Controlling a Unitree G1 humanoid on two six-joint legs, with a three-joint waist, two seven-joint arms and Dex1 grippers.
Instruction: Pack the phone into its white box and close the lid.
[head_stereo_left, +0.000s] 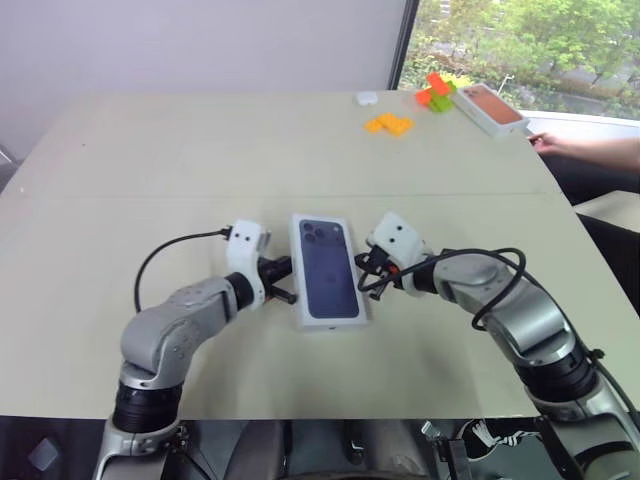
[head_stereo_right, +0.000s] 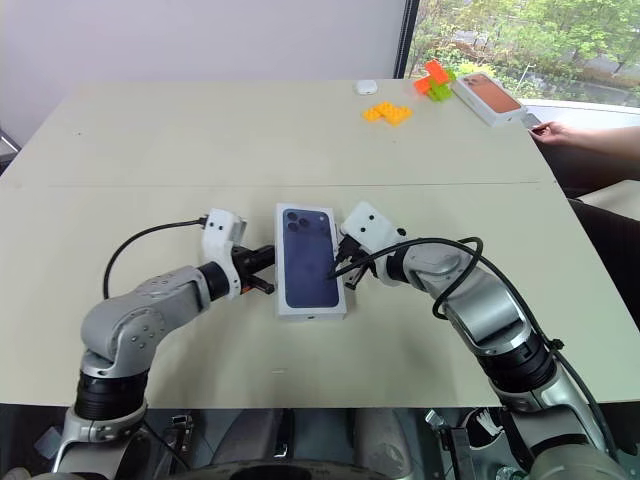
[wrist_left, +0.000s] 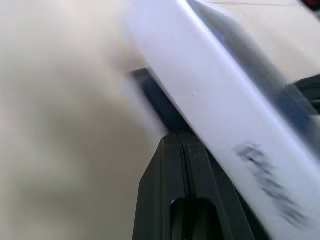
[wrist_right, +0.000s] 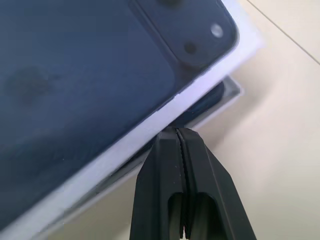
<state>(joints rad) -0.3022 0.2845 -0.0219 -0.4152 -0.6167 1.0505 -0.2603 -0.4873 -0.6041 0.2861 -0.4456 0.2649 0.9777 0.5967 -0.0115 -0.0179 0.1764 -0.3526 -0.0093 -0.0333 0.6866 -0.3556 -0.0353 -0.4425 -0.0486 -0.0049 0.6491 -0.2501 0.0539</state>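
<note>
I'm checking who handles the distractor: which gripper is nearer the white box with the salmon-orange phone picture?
Right gripper; the white box lies far beyond it, and the left gripper is further away.

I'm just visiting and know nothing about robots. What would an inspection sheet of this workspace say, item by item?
Surface: beige table, seam across it.
Job's things: lid, printed face up, sits skewed over the white box; dark phone visible underneath.
Clutter: orange blocks, orange-green blocks, small white object, another box with salmon phone picture.
Grippers: left gripper and right gripper both shut, at the lid's long sides.
Cables: black cable on each arm.
Surroundings: a person's hand at the far edge; window.
</note>
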